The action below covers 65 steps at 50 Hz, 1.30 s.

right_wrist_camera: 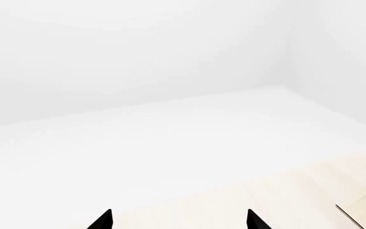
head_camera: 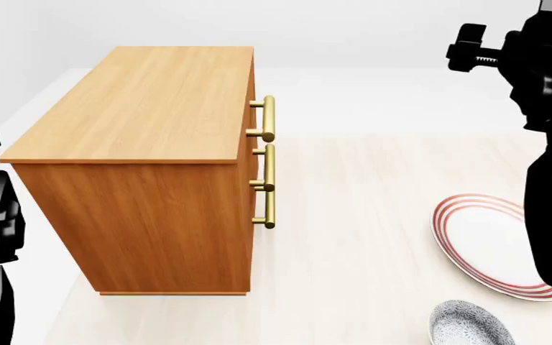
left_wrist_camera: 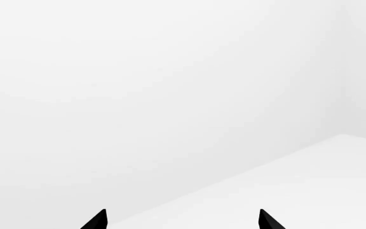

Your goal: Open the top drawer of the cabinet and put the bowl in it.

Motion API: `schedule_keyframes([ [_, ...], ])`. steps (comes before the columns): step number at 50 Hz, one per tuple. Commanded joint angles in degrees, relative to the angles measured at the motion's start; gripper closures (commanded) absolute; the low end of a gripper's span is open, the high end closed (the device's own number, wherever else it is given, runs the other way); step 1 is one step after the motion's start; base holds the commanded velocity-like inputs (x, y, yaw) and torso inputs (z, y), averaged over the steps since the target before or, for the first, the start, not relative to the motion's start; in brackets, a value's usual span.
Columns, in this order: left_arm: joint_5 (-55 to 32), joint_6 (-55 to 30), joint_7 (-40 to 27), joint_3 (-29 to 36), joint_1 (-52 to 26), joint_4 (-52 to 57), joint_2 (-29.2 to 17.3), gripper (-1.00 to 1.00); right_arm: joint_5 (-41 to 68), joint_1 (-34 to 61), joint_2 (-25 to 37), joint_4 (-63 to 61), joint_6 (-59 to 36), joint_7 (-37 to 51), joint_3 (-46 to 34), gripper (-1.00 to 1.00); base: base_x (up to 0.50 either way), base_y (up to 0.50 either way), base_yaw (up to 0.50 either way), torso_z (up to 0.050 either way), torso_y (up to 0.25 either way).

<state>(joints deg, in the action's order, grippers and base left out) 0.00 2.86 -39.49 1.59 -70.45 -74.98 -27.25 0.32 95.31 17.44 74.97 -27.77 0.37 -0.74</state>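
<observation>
Bowl: the bowl [head_camera: 468,325], white with blue-grey speckle, sits on the table [head_camera: 353,237] at the near right of the head view, just beside the red-ringed plate [head_camera: 491,244] and well apart from the cabinet.
Cabinet: the cabinet [head_camera: 152,172] stands on the left part of the table, its drawer fronts facing right, toward the plate and bowl.
Top drawer: the top drawer [head_camera: 253,100] looks fully shut; its front lies flush with the two below it, and its brass handle [head_camera: 267,118] stands in line with the lower handles.
Left end effector: the left end effector [left_wrist_camera: 183,220] shows only two dark fingertips, set apart with nothing between them; its camera looks at bare white wall and floor, so it is aimed away from the cabinet.
Right end effector: the right end effector [right_wrist_camera: 179,220] likewise has its fingertips spread and empty; only a corner of pale table comes into its view.
Arms: in the head view both arms appear as dark bulk at the frame edges, neither near the handle nor the bowl.
Done so far: nothing that shows; drawer shut, bowl untouched on the table.
Left to do: by my reading, all of it. Reach the top handle, pull the drawer out, pick up the bowl, set it inside.
</observation>
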Motion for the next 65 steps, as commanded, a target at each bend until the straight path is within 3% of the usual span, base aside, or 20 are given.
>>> schedule_keyframes([
  [1, 0.0, 0.0, -0.1, 0.0, -0.1, 0.0, 0.0, -1.00, 1.9, -0.1, 0.0, 0.0, -1.0, -0.3, 3.1, -1.00, 0.00, 0.00, 0.00, 0.000, 0.000],
  [13, 0.0, 0.0, -0.2, 0.2, 0.0, 0.0, 0.0, -1.00, 8.3, -4.1, -3.2, 0.0, -4.8, -6.6, 21.7, -1.00, 0.00, 0.00, 0.00, 0.000, 0.000],
  [20, 0.0, 0.0, -0.5, 0.1, -0.1, 0.0, 0.0, -1.00, 6.7, -7.3, -5.5, 0.0, -6.1, -9.8, 31.0, -1.00, 0.00, 0.00, 0.00, 0.000, 0.000],
  [52, -0.1, 0.1, -0.4, -0.4, -0.1, 0.0, 0.0, -1.00, 2.5, -11.8, -10.8, 0.0, -13.3, -19.6, 55.8, -1.00, 0.00, 0.00, 0.00, 0.000, 0.000],
  [65, 0.0, 0.0, -0.2, -0.5, -0.1, 0.0, 0.0, -1.00, -0.4, -12.9, -13.4, 0.0, -14.0, -24.0, 56.2, -1.00, 0.00, 0.00, 0.00, 0.000, 0.000],
])
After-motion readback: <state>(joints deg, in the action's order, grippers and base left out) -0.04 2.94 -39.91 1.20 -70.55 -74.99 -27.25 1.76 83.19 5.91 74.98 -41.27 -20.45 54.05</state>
